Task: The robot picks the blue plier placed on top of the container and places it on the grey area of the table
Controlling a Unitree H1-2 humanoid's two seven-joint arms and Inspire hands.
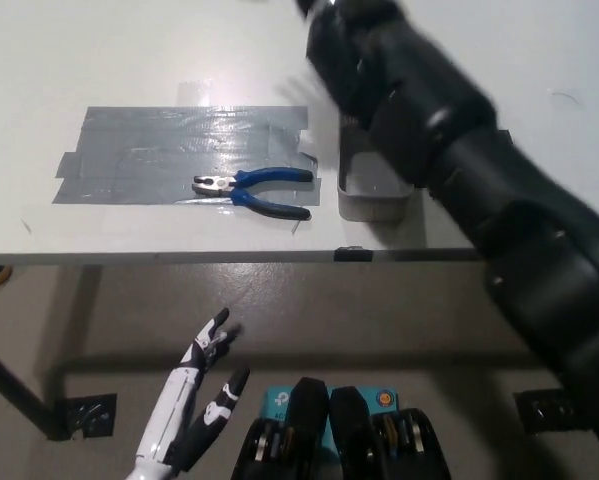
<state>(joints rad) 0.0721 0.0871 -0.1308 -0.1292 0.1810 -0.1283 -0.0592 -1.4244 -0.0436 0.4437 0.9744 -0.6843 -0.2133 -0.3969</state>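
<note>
We find the blue plier (251, 190) lying on the grey area (139, 160), placement apparently complete. The right hand is out of view, its grip unknown; left hand (204, 395) rests low, fingers spread. Next: retract.
</note>
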